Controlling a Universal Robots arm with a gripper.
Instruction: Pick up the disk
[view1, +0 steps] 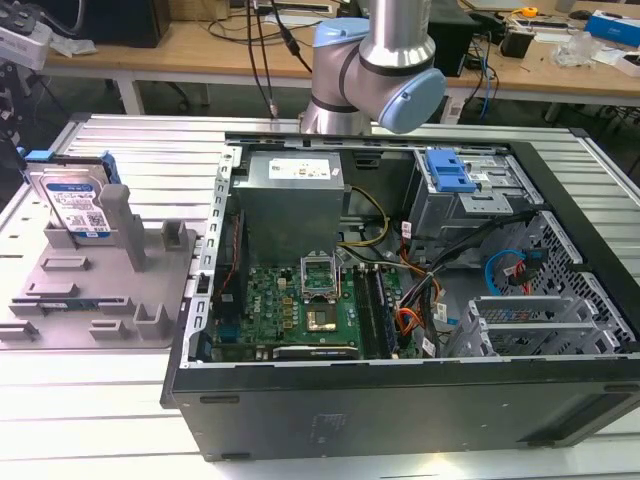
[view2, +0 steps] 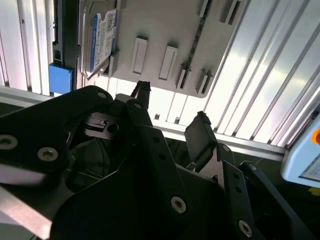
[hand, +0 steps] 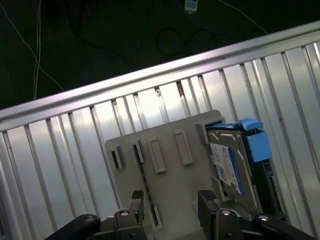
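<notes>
The disk (view1: 78, 205) stands on edge in the grey holder tray (view1: 100, 300) at the exterior view's left, a silver drive with a white-and-blue label and a blue bracket. Both wrist views look down on it: the disk (view2: 102, 37) and the disk (hand: 230, 165) sit at one end of the tray (hand: 172, 185). My gripper (hand: 171, 200) hangs above the tray with its black fingers (view2: 200, 130) apart and nothing between them. The gripper (view2: 172, 107) is well clear of the disk, which lies off to one side of it.
An open black computer case (view1: 400, 385) lies on the ribbed metal table (view1: 130, 150), holding a motherboard (view1: 300, 310), a power supply (view1: 290, 195) and a blue drive caddy (view1: 448, 170). The arm (view1: 385, 60) rises behind the case. Workbenches stand at the back.
</notes>
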